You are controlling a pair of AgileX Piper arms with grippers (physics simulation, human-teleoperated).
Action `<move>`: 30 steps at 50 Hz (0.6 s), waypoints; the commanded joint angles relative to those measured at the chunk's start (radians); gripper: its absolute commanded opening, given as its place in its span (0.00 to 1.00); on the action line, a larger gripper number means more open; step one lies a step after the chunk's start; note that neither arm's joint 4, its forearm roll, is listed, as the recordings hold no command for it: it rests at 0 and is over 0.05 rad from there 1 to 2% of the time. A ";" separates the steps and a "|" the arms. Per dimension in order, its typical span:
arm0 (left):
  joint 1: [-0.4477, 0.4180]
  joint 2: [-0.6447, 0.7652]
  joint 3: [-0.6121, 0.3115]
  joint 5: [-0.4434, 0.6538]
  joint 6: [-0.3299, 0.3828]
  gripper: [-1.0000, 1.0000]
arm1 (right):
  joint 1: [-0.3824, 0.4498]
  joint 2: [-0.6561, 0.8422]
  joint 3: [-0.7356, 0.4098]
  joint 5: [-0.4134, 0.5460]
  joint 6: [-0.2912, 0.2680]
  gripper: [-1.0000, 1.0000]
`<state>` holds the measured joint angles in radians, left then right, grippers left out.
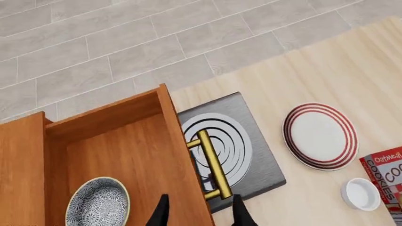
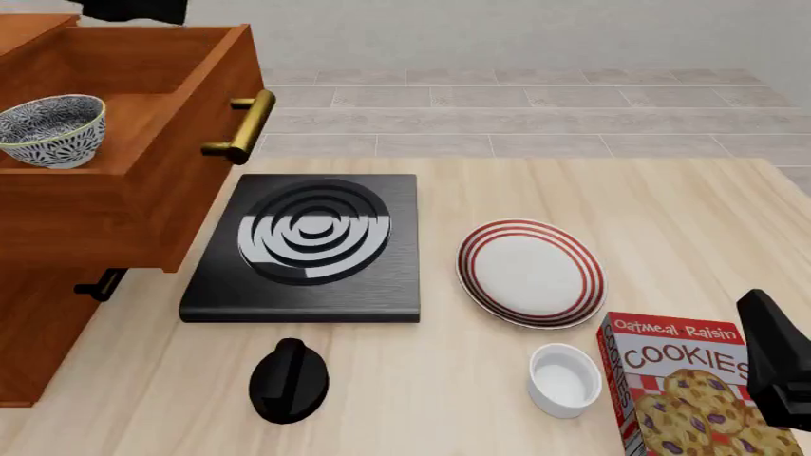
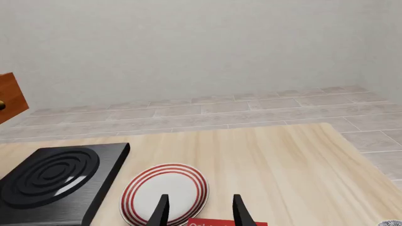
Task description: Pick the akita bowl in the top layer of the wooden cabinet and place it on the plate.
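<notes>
The wooden cabinet stands at the table's left with its top layer pulled out. Inside it sits the akita bowl, speckled dark and white, upright; the left wrist view has this akita bowl on the drawer floor. My left gripper hangs open above the drawer's front board and brass handle, holding nothing. The red-ringed plate lies on the table right of the stove, empty. My right gripper is open by the cookies box, near the table's front right.
A black stove with white rings lies between cabinet and plate. A plain white small bowl and a cookies box sit at the front right. A black round object lies in front of the stove. The right arm shows at the right edge.
</notes>
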<state>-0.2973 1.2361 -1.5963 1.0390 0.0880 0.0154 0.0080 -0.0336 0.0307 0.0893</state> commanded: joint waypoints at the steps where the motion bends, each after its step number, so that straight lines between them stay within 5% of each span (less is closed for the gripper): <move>1: 0.044 0.015 -0.047 0.013 0.026 1.00 | 0.001 0.000 0.000 0.000 -0.001 1.00; 30: 0.237 0.051 -0.060 0.015 0.082 1.00 | 0.006 -0.003 -0.002 0.005 -0.002 1.00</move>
<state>-0.1217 1.2762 -1.6633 1.0522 0.1556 0.0195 0.0067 -0.0347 0.0333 0.0876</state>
